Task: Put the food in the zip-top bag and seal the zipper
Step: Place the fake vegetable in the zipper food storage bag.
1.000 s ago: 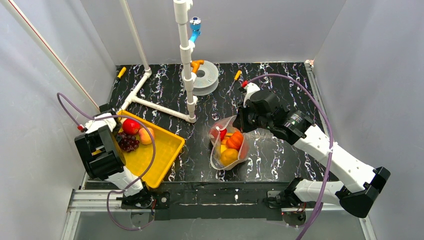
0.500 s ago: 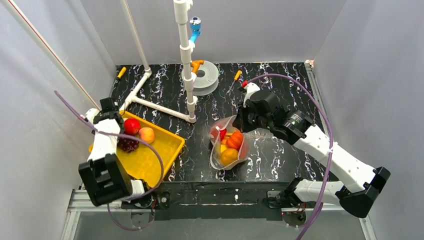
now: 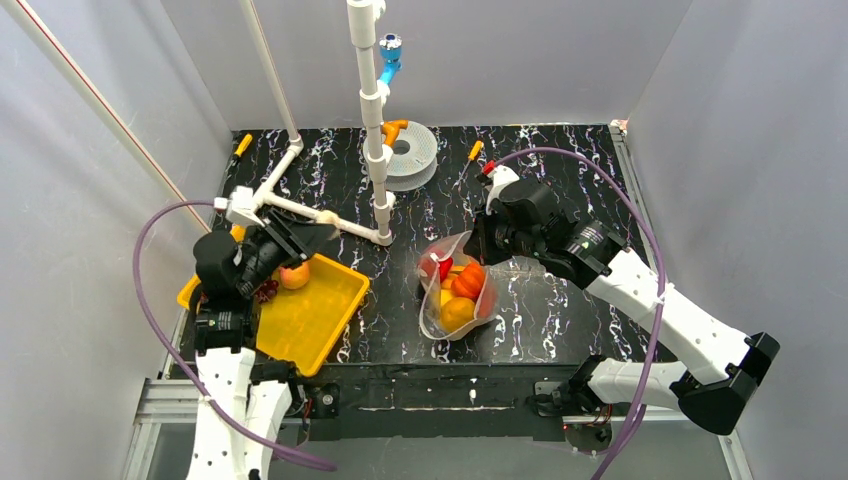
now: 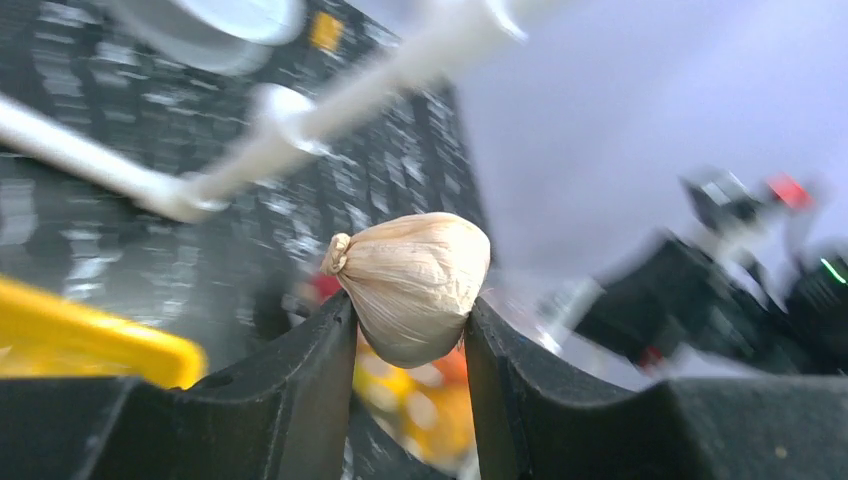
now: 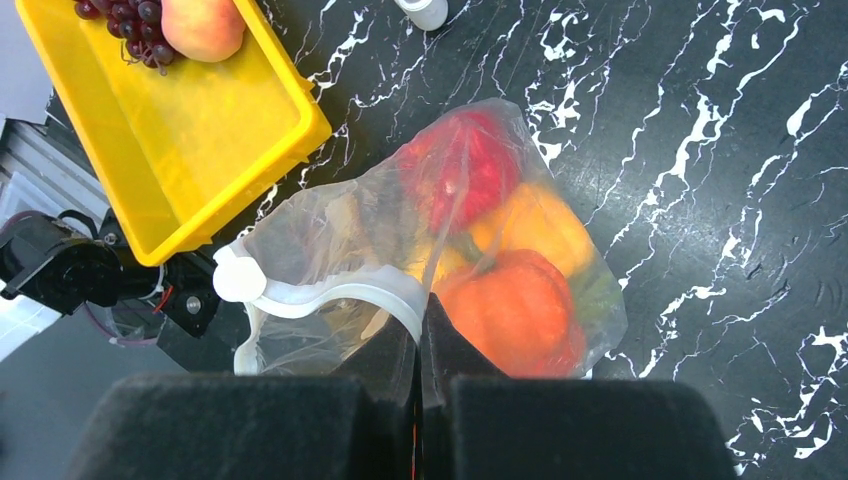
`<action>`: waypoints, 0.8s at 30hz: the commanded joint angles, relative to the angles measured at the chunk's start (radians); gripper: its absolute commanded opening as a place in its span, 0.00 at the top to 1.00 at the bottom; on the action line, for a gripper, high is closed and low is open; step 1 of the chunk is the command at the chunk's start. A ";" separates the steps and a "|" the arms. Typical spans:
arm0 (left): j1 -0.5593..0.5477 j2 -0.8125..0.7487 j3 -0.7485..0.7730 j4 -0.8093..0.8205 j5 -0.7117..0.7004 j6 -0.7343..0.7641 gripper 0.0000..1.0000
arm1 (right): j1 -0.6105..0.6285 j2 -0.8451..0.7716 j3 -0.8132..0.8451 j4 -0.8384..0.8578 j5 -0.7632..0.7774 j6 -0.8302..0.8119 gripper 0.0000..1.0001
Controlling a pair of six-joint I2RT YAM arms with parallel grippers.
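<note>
The clear, floppy plastic zip-top bag (image 5: 520, 230), part-filled, lies just ahead of the right gripper (image 5: 420, 330), whose jaws pinch its mouth edge. A slip there would collapse the opening. The left gripper (image 4: 405, 335) clamps a pale papery garlic bulb (image 4: 415, 275) between its jaw tips — a shallow hold that might squirt out.

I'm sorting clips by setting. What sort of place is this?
Probably a robot test booth in a lab: plain white walls box in a black marbled table, two arms are mounted at its edge, and toy fruit sits in a yellow tray.
</note>
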 commanded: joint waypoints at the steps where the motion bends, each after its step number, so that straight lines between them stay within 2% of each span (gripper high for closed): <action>1: -0.131 -0.044 -0.038 0.342 0.397 -0.161 0.74 | -0.002 0.001 0.058 0.064 -0.027 0.018 0.99; 8: -0.444 -0.032 0.000 0.271 0.273 -0.041 0.73 | -0.002 0.001 0.049 0.071 -0.031 0.034 0.99; 15: -0.847 0.137 0.092 0.135 -0.048 0.101 0.72 | -0.001 -0.009 0.042 0.074 -0.038 0.063 0.99; 18: -0.960 0.201 0.157 0.080 -0.159 0.150 0.71 | -0.002 -0.012 0.043 0.065 -0.036 0.068 0.99; 20: -1.036 0.242 0.196 0.002 -0.287 0.208 0.67 | -0.002 -0.015 0.043 0.064 -0.033 0.070 0.99; 24: -1.128 0.331 0.269 -0.133 -0.488 0.254 0.61 | -0.001 -0.018 0.049 0.063 -0.032 0.071 0.99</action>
